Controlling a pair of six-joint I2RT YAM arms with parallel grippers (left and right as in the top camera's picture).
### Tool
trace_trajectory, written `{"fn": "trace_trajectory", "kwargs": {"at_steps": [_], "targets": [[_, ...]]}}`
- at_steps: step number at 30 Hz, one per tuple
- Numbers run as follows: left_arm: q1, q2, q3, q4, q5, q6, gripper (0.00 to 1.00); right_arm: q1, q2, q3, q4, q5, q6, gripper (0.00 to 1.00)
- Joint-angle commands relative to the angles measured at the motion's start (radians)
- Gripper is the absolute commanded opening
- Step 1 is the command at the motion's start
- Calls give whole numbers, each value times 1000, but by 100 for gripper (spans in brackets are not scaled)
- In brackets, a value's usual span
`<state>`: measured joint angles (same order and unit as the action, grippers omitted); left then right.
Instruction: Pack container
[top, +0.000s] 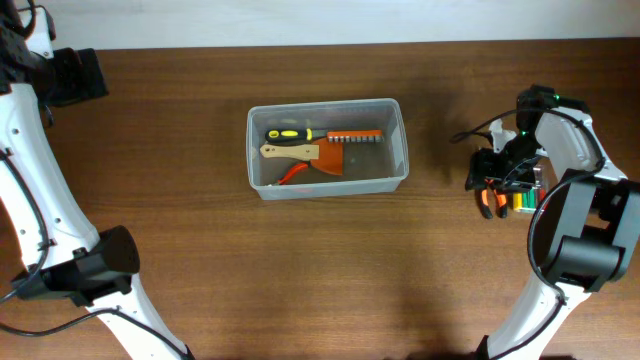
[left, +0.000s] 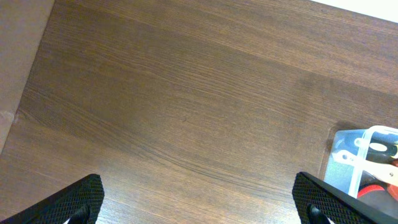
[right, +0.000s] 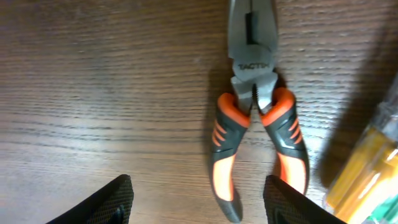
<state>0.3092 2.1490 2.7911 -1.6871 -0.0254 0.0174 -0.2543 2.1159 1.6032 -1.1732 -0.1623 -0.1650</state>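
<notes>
The clear plastic container stands at the table's middle back and holds a yellow-black screwdriver, a wood-handled scraper with an orange blade, a strip of bits and red-handled cutters. Its corner shows in the left wrist view. My right gripper is open just above orange-and-grey pliers that lie flat on the table; one handle lies between my fingers. In the overhead view the pliers sit under my right gripper. My left gripper is open and empty over bare wood.
A small clear case of yellow and green bits lies right of the pliers; its edge shows in the right wrist view. The table's back edge runs along the top. The left arm's base stands at the front left.
</notes>
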Motion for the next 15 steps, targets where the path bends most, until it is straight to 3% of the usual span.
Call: {"fn": "trace_trajectory", "kwargs": {"at_steps": [1,15], "targets": [[3,-11,4,0,11,-10,99,6,-4,18,3,-29,-10,67],[3,-11,4,0,11,-10,99,25,51,16,41,-29,5,60]]}}
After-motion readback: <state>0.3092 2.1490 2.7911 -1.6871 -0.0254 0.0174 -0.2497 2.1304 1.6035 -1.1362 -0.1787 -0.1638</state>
